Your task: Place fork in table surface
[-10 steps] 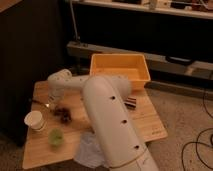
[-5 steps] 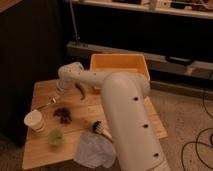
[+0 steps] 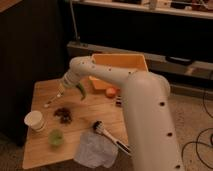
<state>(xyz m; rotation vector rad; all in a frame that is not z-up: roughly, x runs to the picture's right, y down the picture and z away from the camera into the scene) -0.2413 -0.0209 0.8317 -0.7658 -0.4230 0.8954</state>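
The fork [image 3: 52, 102] is a thin silvery sliver slanting over the back left of the table surface [image 3: 42, 155], a light tan wooden top. I cannot tell if its low end touches the wood or is above it, but its upper end reaches up to my gripper [image 3: 70, 91]. The gripper hangs well above the table's back part, right beside the fork's upper end, at the end of my big white arm [image 3: 145, 120]. The fork is held.
An orange bin [image 3: 131, 62] stands at the table's back right, with an orange fruit [image 3: 110, 92] in front of it. On the table are a white cup [image 3: 35, 120], dark crumbs [image 3: 63, 115], a green cup [image 3: 55, 137], a white-handled brush [image 3: 106, 135] and a crumpled white cloth [image 3: 95, 152].
My arm has swung to the right and uncovered the brush and cloth. The gripper has shifted from the table's left side toward the back middle.
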